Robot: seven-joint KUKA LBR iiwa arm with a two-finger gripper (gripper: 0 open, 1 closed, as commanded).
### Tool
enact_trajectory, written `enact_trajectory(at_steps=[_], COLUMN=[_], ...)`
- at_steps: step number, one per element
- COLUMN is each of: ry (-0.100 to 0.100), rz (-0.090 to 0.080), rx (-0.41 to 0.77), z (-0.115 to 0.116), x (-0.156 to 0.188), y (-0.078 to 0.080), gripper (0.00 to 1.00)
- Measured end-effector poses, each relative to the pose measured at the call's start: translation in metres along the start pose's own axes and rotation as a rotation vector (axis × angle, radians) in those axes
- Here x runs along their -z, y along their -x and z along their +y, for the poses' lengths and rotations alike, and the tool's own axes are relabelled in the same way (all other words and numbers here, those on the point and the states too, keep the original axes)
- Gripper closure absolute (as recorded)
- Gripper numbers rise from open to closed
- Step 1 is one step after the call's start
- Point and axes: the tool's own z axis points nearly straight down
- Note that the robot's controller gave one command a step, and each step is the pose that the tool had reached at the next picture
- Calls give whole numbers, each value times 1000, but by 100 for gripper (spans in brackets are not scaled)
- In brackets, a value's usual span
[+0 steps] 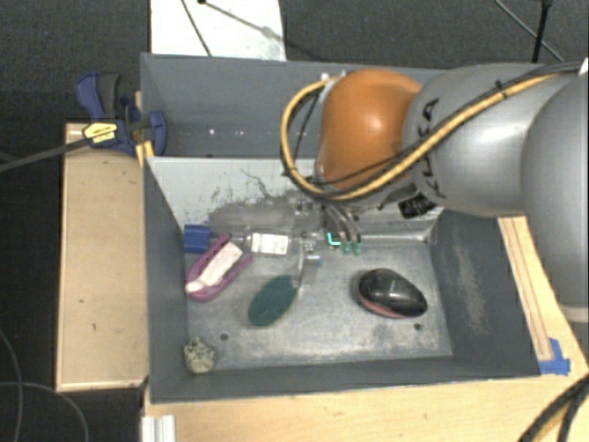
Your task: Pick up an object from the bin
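grey metal bin (433,339): floor scuffed, six loose things lying singly on it, none stacked. arm (515,145) enters from the right of the view, its wrist under an orange cover (368,122) with a yellow and black cable (293,132) looped round that cover. end effector (306,267) hangs below the cover, over the middle of the bin floor. its lower tip stands just at the upper right end of a dark green oval object (271,303); contact between the two cannot be confirmed. open or closed state of the end effector: cannot tell, as the wrist above masks the working parts. the dark green oval object lies flat on the floor, a little left of centre, its long axis running from lower left to upper right. black computer mouse (393,294), with a reddish strip along its lower front edge, lies to the right of the end effector and apart from the green oval. small white and clear item (269,243) lies just left of the end effector, near the foot of the back wall. pink and white object (216,267) lies slanted at the left side, its upper end just beside a blue block (195,238) against the left wall. speckled lump (199,355) sits in the front left corner, well apart from everything else.
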Motion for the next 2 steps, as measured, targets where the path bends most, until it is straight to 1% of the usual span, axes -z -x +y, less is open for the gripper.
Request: enact_trajectory(at_steps=[1, 2], ry=[0, 0], rz=[-1, -6], rx=[174, 166], z=[40, 39], x=[-76, -74], y=[-70, -67], gripper=[0, 100])
